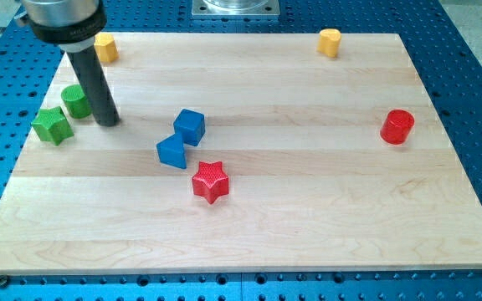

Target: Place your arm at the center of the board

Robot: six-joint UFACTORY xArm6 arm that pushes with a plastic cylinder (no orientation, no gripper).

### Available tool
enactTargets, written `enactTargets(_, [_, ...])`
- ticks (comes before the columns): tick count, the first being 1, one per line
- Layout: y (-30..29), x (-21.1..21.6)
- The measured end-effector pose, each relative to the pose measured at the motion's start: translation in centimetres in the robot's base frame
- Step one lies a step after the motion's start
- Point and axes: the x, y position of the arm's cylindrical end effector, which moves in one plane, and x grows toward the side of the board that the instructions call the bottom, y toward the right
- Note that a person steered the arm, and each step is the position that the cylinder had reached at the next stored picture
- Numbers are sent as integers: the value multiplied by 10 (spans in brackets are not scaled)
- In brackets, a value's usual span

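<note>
Beside the green cylinder [76, 101] — my tip [108, 122] sits just to its right, close but whether it's touching I can't tell. No gripper on this rig: just the dark rod, nothing to open or close, nothing held.

Outward from the green cylinder:
- green star-like block [53, 125] just down-left of it
- yellow block [105, 48] above it, at the worktop's top edge, partly hidden behind the arm housing
- blue cube [190, 125] and a second blue block [172, 151], the two touching or nearly so, well right of it and a bit lower
- red star [210, 181] further down-right, just below the blue pair
- yellow heart-shaped block and red cylinder [397, 127] far off toward the view's right

Progress: my read is early — not done. Tip is in the worktop's [308, 217] upper-left part; the centre lies well to the right of the green cylinder and somewhat lower, past the blue pair. Roughly the whole traverse is left.

Orientation: rod's long axis looks upright, tip down on the worktop, shaft leaning slightly to the view's upper-left in this perspective.

Path note: a straight line to centre seems to pass close to the blue cube — likely needs to skirt just above it to avoid a nudge.
</note>
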Motion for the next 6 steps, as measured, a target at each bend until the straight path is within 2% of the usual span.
enactTargets(3, [-28,-6])
enactTargets(5, [-27,-7])
enactTargets(6, [36,-21])
